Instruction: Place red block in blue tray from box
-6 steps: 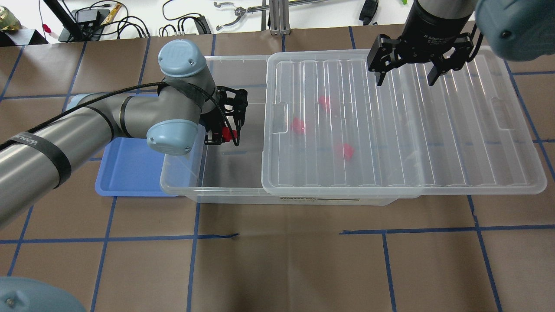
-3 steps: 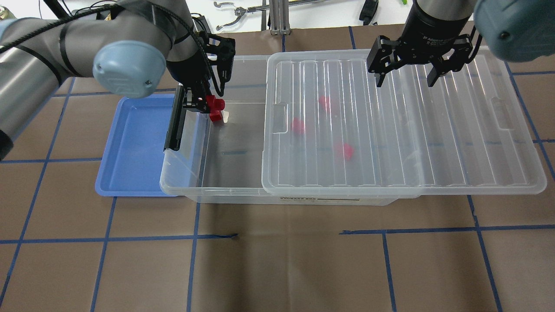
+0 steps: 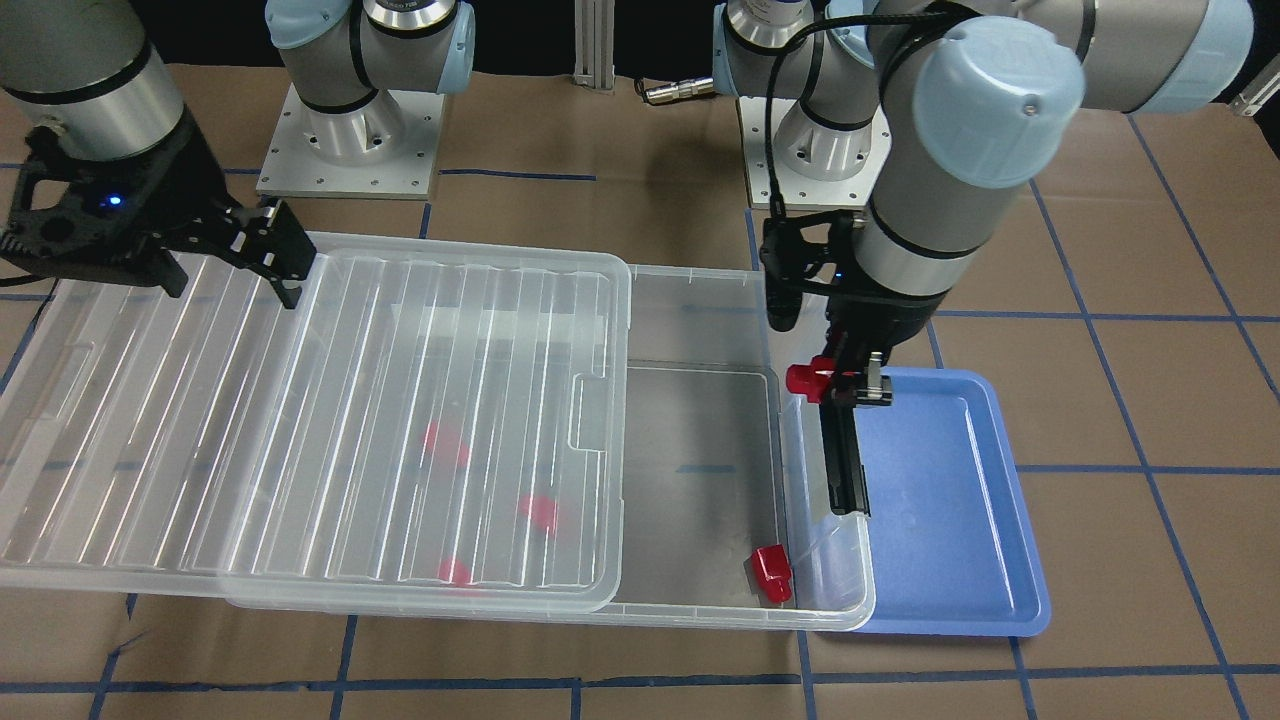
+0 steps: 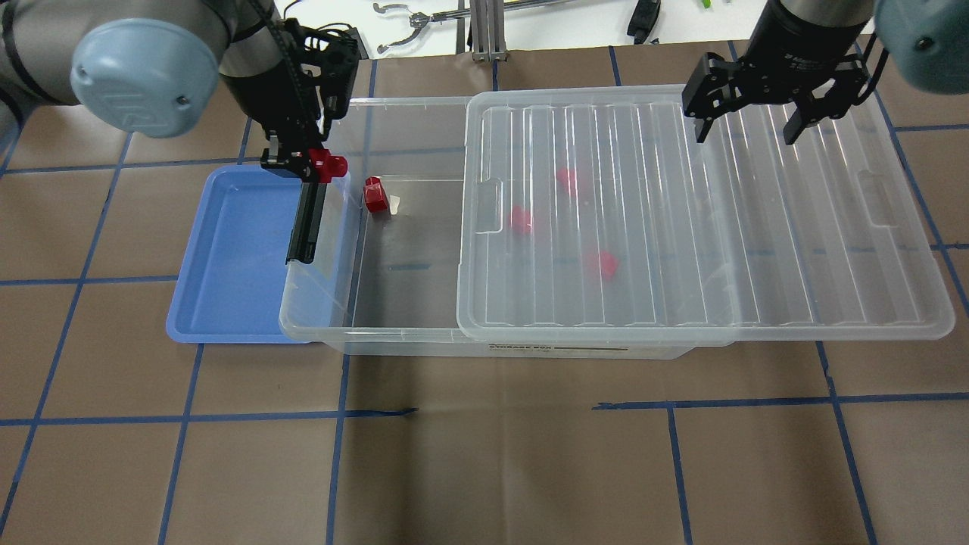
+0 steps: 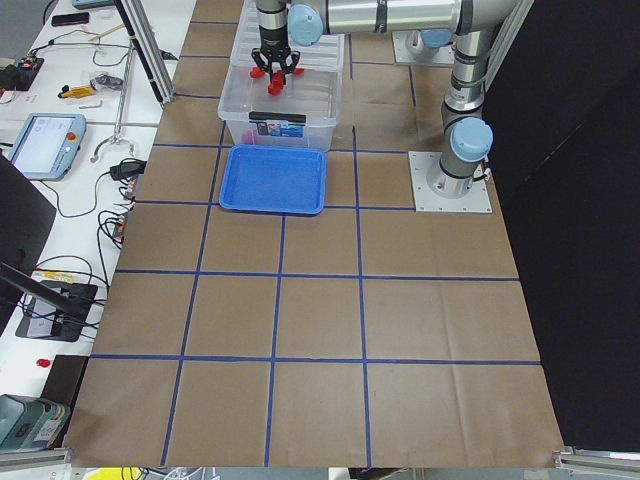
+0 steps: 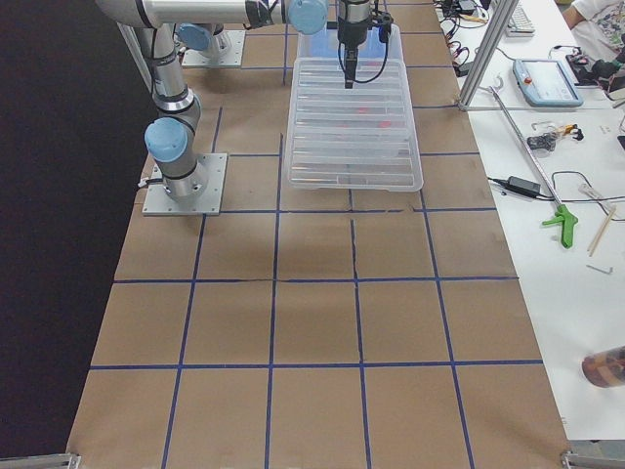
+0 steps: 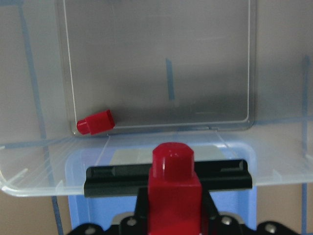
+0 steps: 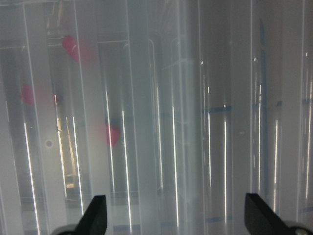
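Note:
My left gripper (image 4: 314,163) is shut on a red block (image 4: 327,165) and holds it above the box's black latch bar (image 4: 306,219), at the border between the box (image 4: 394,331) and the blue tray (image 4: 227,257). The left wrist view shows the held block (image 7: 172,178) close up, stub pointing forward. A second red block (image 4: 375,194) lies in the box's uncovered end near the far corner. Three more red blocks (image 4: 566,179) show blurred under the ribbed lid (image 4: 757,227). My right gripper (image 4: 746,125) is open and empty above the lid's far side.
The lid is slid to the right and overhangs the box's right end. The blue tray (image 3: 950,500) holds nothing and is tucked against the box's latch end. Tools and cables lie on the white bench (image 4: 530,23) beyond the table.
My left gripper has lifted the red block out of the box and carried it left to the latch end. My right gripper has shifted a little to the right.

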Robot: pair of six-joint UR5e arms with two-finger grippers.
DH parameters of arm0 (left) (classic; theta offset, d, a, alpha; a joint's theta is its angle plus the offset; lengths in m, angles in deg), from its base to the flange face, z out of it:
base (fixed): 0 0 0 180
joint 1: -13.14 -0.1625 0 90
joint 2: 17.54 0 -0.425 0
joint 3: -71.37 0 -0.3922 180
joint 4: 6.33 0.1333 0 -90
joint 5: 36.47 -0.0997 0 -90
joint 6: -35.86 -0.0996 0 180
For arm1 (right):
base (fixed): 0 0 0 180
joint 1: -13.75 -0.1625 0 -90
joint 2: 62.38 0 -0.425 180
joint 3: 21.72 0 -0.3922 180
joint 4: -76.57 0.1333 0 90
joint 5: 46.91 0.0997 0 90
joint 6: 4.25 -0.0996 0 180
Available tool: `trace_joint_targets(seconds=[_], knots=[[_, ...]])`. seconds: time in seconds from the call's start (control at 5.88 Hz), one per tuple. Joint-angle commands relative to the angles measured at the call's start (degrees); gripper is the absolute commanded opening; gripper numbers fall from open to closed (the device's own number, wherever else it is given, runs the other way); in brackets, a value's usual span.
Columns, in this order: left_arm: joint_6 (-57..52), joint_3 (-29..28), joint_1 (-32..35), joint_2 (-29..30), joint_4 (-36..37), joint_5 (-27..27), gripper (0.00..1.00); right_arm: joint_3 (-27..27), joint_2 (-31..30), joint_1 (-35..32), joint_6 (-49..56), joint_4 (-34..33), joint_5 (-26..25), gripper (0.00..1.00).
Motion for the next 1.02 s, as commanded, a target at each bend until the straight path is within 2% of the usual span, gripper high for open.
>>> trace_joint_targets(seconds=[0.0, 0.34, 0.51, 0.68, 0.85], knots=[[-11.2, 0.3, -9.6, -1.1, -1.4, 0.1, 0.18, -0.2, 0.2, 8.3, 8.2, -0.4, -0.6, 1.00], [-11.1, 0.6, -11.5, 0.0, -0.4, 0.2, 0.18, -0.3, 1.3, 18.1, 13.9, -0.5, -0.8, 1.00], [-11.7, 3.4, -11.6, 0.4, 2.5, 0.1, 0.18, -0.3, 3.8, 23.1, 18.4, -2.1, -0.7, 1.00], [-14.3, 9.2, -13.2, 0.5, 9.4, 0.1, 0.18, -0.3, 6.6, 27.6, 23.7, -4.5, -0.7, 1.00], [-15.4, 16.6, -14.8, 1.1, 20.3, 0.2, 0.18, -0.3, 8.8, 30.7, 27.1, -7.1, -0.7, 1.00]])
